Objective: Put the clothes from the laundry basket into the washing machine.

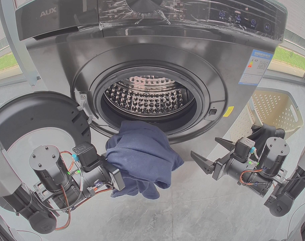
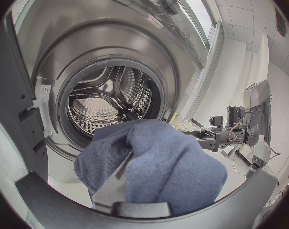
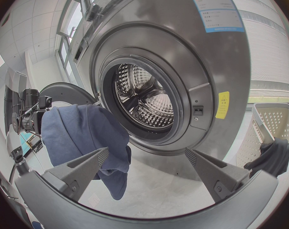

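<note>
Straight ahead on the far side, the front-loading washing machine (image 1: 58,61) is standing with its round door (image 1: 32,114) hanging open to the left and its steel drum (image 1: 145,99) showing. Right of it, the cream laundry basket (image 1: 295,112) is sitting on the floor, partly cut off by the machine's corner, with a black garment (image 1: 264,131) hanging over its near rim. Just in front of the porthole's lower lip, the left gripper (image 1: 114,179) is hovering level, clamping a navy-blue garment (image 1: 142,154) that is draping over its fingers and hiding their tips. Well apart on the right, the right gripper (image 1: 206,147) is pointing left toward the machine, jaws spread wide, holding nothing.
</note>
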